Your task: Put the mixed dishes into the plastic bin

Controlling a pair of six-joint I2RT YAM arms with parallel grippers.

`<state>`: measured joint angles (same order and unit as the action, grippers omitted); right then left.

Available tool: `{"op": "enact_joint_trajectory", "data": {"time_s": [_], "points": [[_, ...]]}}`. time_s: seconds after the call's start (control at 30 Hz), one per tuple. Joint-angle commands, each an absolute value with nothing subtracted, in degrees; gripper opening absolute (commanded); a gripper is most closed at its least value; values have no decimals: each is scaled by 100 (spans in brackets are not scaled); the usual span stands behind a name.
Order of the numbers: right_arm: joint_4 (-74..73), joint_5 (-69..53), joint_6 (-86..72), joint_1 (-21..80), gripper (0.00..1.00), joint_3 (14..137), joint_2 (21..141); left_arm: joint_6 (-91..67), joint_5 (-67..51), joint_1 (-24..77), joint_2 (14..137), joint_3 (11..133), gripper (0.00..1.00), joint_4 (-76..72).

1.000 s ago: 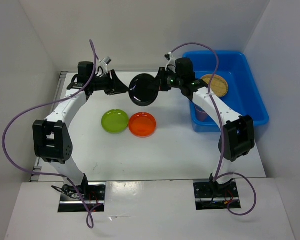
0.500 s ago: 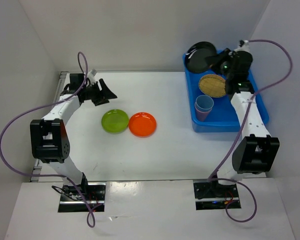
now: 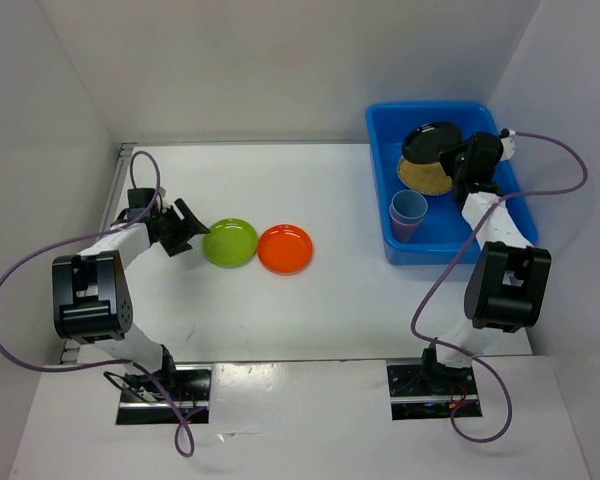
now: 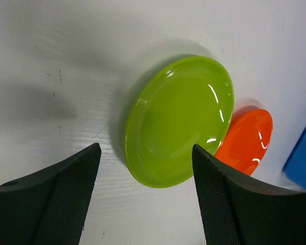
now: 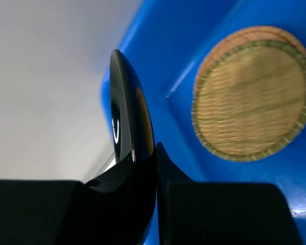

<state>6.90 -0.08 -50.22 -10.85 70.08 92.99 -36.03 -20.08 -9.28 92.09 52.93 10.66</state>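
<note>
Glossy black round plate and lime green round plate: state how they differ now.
The glossy black round plate is clamped in the right end effector; the lime green round plate is ungripped. The black plate hangs tilted over the large blue plastic bin; the green plate lies flat on the white table. Both are small, round and shiny.

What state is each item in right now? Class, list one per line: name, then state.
black plate: gripped by its edge, tilted over the bin
right hand: shut on black plate
lime green plate: flat on the table
orange plate: flat on the table, against lime green plate
left hand: open, empty
tan woven plates: stacked in bin
blue cup: upright, seemingly nested in pink cup
pink cup: upright in bin
</note>
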Motion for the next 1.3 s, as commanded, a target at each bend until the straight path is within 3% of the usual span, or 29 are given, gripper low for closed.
{"op": "enact_joint_trajectory", "data": {"time_s": [0.0, 0.6, 0.97, 1.03, 1.13, 1.17, 1.23, 1.27], "points": [[1406, 745, -5440, -1055, 0, 6874, 9518, -3744, -1898, -940, 8729, 5247, 79, 773], [1406, 773, -6003, -1354, 0, 6979, 10897, -3472, -2303, -835, 8807, 5229, 78, 949], [265, 589, -5730, -1354, 3, 8093, 11636, -3419, -2312, -668, 8807, 5124, 78, 1028], [18, 589, -5591, -1354, 10, 8226, 11715, -3419, -2259, -668, 8693, 5124, 78, 1090], [-210, 589, -5441, -1406, 57, 8297, 11716, -3419, -2311, -668, 8692, 5071, 80, 1090], [-281, 589, -5440, -1406, 77, 8366, 11716, -3419, -2364, -668, 8692, 5071, 83, 1090], [-726, 589, -5274, -1406, 89, 8568, 11663, -3419, -2364, -668, 8692, 5071, 85, 1151], [-895, 589, -5273, -1406, 89, 8639, 11611, -3419, -2364, -668, 8640, 5071, 85, 1151]]}}
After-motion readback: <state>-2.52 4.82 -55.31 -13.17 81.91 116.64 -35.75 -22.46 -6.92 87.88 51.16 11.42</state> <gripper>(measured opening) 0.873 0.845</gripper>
